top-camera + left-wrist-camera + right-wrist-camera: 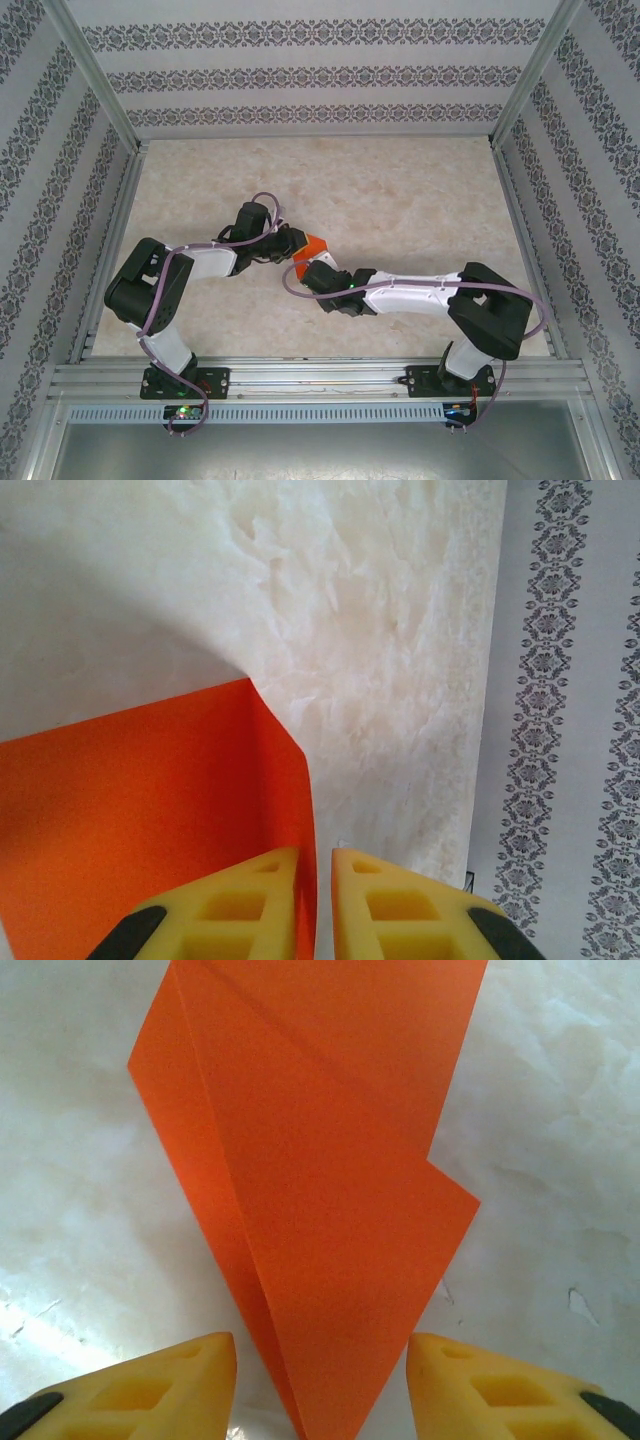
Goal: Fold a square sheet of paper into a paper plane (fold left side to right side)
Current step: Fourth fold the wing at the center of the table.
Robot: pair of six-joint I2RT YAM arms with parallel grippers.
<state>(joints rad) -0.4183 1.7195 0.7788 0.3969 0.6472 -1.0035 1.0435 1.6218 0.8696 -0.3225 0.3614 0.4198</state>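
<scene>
The orange paper plane (316,243), partly folded, lies near the middle of the pale marbled surface (400,200). In the top view the left tool (293,240) sits at its 9 o'clock and the right tool (316,264) at its 6 o'clock

Left wrist view: the left tool (315,855) is almost closed, nipping a raised flap of the paper (150,800)

Right wrist view: the right tool (320,1345) stands wide apart, gripping nothing; the sharp tip of the paper (320,1160) points to 6 o'clock between its fingers

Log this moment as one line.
left gripper: pinching orange paper edge | right gripper: open, straddling paper's point | stage: partly folded
</scene>
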